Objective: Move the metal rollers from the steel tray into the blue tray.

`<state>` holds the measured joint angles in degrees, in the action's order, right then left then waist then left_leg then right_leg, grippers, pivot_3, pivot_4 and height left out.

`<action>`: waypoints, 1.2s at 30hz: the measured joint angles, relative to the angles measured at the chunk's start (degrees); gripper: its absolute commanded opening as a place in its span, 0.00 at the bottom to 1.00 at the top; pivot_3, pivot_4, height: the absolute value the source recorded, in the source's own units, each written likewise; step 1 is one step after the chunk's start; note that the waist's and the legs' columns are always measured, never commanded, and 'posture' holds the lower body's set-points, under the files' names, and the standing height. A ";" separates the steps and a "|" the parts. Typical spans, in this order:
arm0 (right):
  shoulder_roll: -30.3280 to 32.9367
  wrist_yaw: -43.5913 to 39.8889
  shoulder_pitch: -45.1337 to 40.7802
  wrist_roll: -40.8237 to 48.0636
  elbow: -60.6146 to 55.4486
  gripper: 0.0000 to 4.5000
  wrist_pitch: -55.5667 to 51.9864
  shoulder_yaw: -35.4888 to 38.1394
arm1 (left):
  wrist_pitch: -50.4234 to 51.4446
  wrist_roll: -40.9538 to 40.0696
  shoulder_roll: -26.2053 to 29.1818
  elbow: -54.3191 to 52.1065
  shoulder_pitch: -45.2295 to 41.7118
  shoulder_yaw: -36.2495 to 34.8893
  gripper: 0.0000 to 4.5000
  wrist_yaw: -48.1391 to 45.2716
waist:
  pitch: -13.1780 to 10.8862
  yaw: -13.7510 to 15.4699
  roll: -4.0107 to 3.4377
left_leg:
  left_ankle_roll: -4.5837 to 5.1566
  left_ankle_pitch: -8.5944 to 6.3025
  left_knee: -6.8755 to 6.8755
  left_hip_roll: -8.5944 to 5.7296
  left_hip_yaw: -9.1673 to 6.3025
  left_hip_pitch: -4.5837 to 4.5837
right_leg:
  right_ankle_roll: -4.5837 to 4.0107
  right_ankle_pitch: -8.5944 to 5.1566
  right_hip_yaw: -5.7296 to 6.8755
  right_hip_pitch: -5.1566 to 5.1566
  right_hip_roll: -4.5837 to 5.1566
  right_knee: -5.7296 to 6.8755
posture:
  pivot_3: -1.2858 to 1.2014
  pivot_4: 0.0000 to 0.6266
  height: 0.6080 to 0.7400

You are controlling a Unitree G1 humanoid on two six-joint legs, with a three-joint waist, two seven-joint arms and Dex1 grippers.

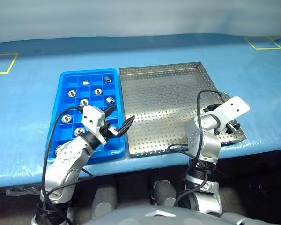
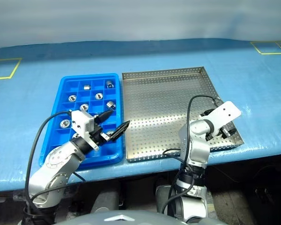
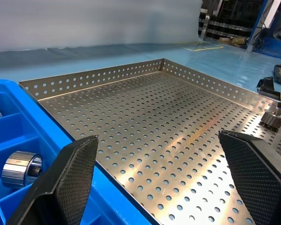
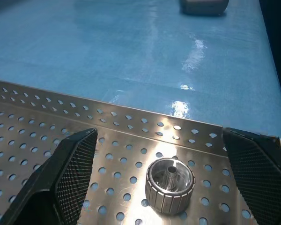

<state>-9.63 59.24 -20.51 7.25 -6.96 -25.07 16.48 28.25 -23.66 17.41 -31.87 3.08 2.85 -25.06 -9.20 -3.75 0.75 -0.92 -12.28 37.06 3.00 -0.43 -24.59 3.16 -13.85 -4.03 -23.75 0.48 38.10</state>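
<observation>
One metal roller [image 4: 170, 185] stands upright on the perforated floor of the steel tray [image 1: 164, 93], hole facing up, close to the tray's near right corner and just inside its right rim. This appears to be the last roller left in the steel tray; the rest of the floor, seen from the head and the left wrist, is bare. The right gripper [image 4: 164, 178] hangs just above this roller with its two fingers spread wide, one to each side, nothing between them but the roller below. The step in hand is judged to be the pick. To do it well, the fingers should sink until their textured pads flank the ribbed wall of the roller, centred on it, and only then close; the nearby rim leaves little room on the outer side, so the outer finger should come down inside the rim, not on it. A skewed approach could tip or roll the piece.

The blue tray [image 1: 68, 75] lies touching the steel tray's left rim; several of its compartments already hold rollers [image 1: 98, 91]. The left gripper [image 1: 117, 121] hovers over the blue tray's near right corner, fingers wide apart and empty.
</observation>
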 measured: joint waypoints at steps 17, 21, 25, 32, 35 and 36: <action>0.58 1.96 -4.75 7.35 8.71 0.99 4.04 6.87 | -0.15 0.02 -0.17 0.00 0.31 -0.03 1.00 0.09 | 0.01 0.07 -0.02 | 0.00 0.00 0.00 0.01 0.00 0.01 | 0.03 0.02 0.00 0.02 -0.02 0.00 | 0.53 0.24 1.00; 0.92 0.99 -5.88 8.41 12.11 0.99 5.14 9.64 | -0.24 0.03 -0.25 0.00 0.56 -0.07 1.00 0.21 | 0.02 0.33 -0.04 | 0.01 0.00 -0.02 -0.01 -0.01 -0.01 | 0.02 0.02 0.00 0.01 -0.01 -0.01 | 0.53 0.24 1.00; 1.26 1.22 -6.82 9.16 13.96 0.96 5.17 12.72 | -0.29 0.03 -0.27 0.00 0.69 -0.11 1.00 0.48 | 0.02 0.35 -0.04 | 0.01 0.00 -0.01 -0.01 0.00 -0.01 | 0.03 0.02 0.00 0.01 0.00 -0.01 | 0.53 0.24 1.00; 1.52 0.93 -7.97 8.79 15.57 0.49 5.86 13.89 | -0.33 0.02 -0.44 0.00 0.78 -0.09 1.00 1.09 | 0.05 0.29 -0.11 | 0.01 0.00 -0.01 0.00 0.00 0.02 | 0.03 0.02 0.00 0.02 -0.02 0.00 | 0.53 0.24 1.00; 1.52 0.68 -8.04 8.61 15.73 0.38 5.86 13.92 | -0.33 0.02 -0.49 0.00 0.77 -0.07 1.00 1.22 | 0.06 0.31 -0.11 | 0.01 0.00 -0.01 -0.01 0.00 0.02 | 0.04 0.03 -0.01 0.02 -0.01 -0.01 | 0.53 0.24 1.00; 1.52 0.63 -8.04 8.59 15.73 0.38 5.85 13.91 | -0.34 0.02 -0.49 -0.01 0.77 -0.07 1.00 1.24 | 0.06 0.31 -0.12 | 0.01 0.00 -0.01 0.00 0.00 0.02 | 0.04 0.03 -0.01 0.02 -0.01 -0.01 | 0.53 0.24 1.00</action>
<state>-8.12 59.87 -28.55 15.83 8.77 -19.22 30.40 27.91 -23.64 16.92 -31.88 3.85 2.78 -23.82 -9.14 -3.44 0.63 -0.92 -12.28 37.05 3.00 -0.43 -24.57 3.19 -13.82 -4.03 -23.72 0.46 38.10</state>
